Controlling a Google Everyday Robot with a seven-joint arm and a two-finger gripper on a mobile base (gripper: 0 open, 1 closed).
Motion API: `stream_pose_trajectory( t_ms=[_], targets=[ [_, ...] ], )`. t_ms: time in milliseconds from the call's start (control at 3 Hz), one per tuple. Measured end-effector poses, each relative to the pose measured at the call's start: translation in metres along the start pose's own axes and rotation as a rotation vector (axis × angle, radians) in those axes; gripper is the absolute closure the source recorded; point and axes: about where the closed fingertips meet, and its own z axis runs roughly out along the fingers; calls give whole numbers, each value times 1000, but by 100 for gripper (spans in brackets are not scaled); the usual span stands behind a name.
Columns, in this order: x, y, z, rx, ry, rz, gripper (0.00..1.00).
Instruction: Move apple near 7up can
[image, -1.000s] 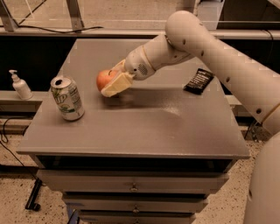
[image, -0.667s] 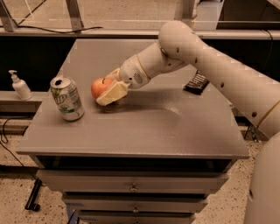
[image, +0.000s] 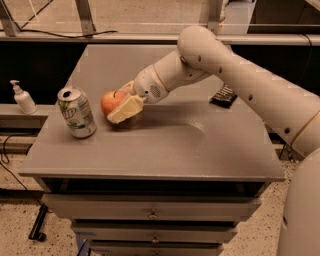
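Note:
The red-orange apple (image: 110, 102) is held in my gripper (image: 121, 103) just above or on the grey table top (image: 165, 145), at the left middle. The cream fingers (image: 126, 108) close around the apple's right side. The white and green 7up can (image: 76, 112) stands upright a short gap to the left of the apple, near the table's left edge. My white arm reaches in from the right across the table.
A dark flat packet (image: 223, 95) lies at the back right of the table. A white pump bottle (image: 22, 98) stands on a ledge left of the table. Drawers sit below the table's front edge.
My gripper has carried the apple leftward and a little toward the front, closing most of the gap to the can. The can has not moved.

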Motion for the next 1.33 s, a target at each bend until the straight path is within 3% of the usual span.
stream_pose_trajectory(
  t_ms=[333, 1000, 1333],
  targets=[
    [-5, 10, 7, -35, -28, -6, 100],
    [-54, 39, 0, -91, -145, -113, 100],
    [-56, 49, 3, -111, -137, -146, 100]
  ],
)
